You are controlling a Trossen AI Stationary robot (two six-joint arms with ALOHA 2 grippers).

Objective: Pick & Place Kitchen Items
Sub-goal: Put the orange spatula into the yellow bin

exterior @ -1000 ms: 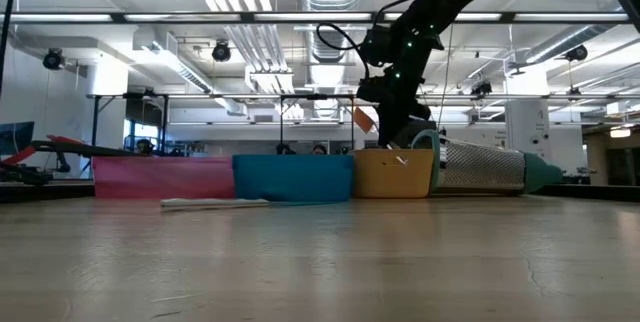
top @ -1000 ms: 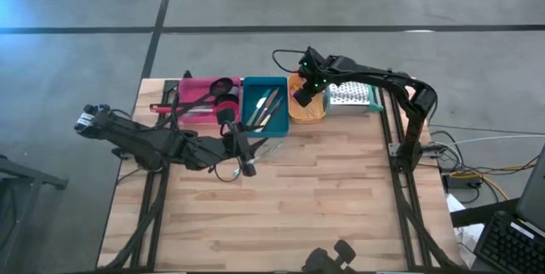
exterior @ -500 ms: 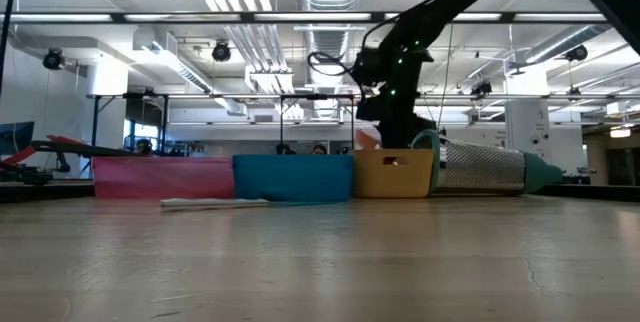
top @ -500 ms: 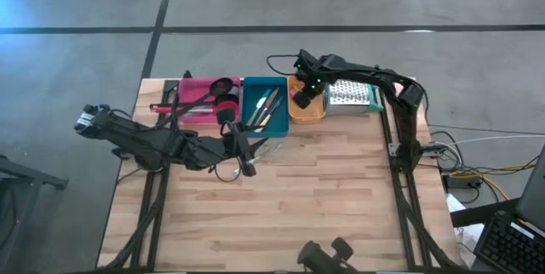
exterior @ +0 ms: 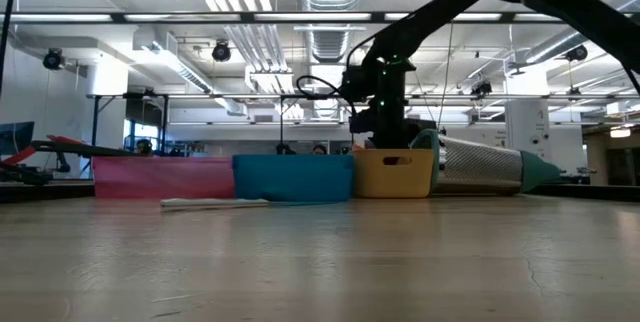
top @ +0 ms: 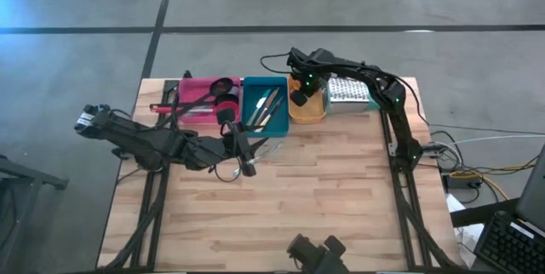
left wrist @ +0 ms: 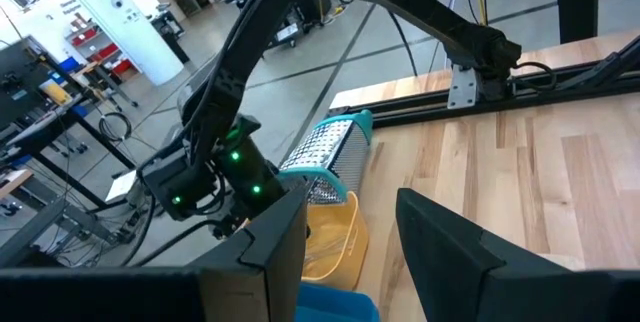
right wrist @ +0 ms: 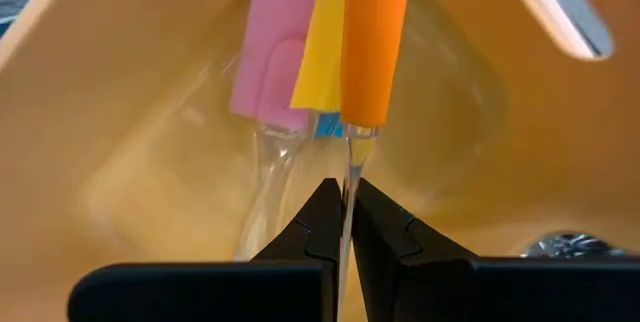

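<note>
My right gripper (top: 300, 95) points down into the orange tray (top: 311, 114), shut on an orange spatula (right wrist: 375, 42) with a clear handle. In the tray below lie a pink spatula (right wrist: 272, 52), a yellow piece (right wrist: 320, 62) and a blue piece (right wrist: 326, 128). The low view shows the gripper (exterior: 383, 134) dipping behind the tray's wall (exterior: 395, 174). My left gripper (top: 244, 156) hangs open over the table in front of the teal tray (top: 265, 104), with nothing between its fingers (left wrist: 285, 252). My right gripper pinches the spatula's thin clear handle (right wrist: 350, 177) between its two fingers, which come from above and point down. The spatula lies across their tips, orange head off to one side, inside the tray. Whether the head touches the tray's floor, I cannot tell.
A pink tray (top: 200, 99) with black and red utensils stands left of the teal tray, which holds thin knives. A metal grater (top: 349, 95) lies right of the orange tray. A pale flat thing (exterior: 215, 202) lies on the table before the trays.
My right gripper has sunk toward the orange tray, shifting a little toward the table's left, and has tipped until it points straight down. The orange spatula has gone down with it, from above the tray's rim into the tray.
</note>
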